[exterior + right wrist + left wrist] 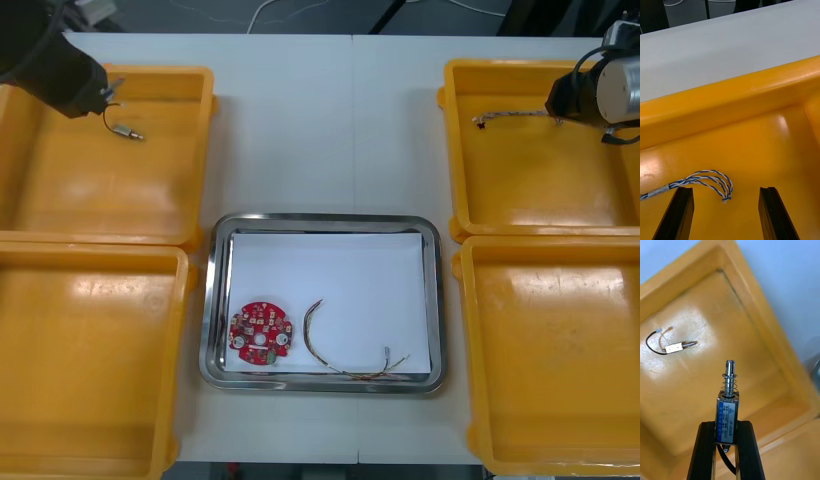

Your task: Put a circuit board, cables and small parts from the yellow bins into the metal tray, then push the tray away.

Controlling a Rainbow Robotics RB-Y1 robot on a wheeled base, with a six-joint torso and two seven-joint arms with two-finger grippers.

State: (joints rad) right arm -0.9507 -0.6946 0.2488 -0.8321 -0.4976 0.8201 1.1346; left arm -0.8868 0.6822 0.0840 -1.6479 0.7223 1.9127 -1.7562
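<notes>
Left gripper (725,425) above far-left bin (190,75), fingers clamped on a small metal part (727,408), spring end pointing away from the wrist. Second part (673,348) with black lead lies loose on the bin floor, well apart from the held one.

Tray (320,218) mid-desk (320,120), white inside. Red board (260,335) in its near-left corner, thin cable (310,338) just beside it, curving along the near edge.

Right gripper (725,215) low over far-right bin (455,150), fingers spread, nothing held. Blue-white cable (703,180) on the bin floor, its looped end between the fingertips.
</notes>
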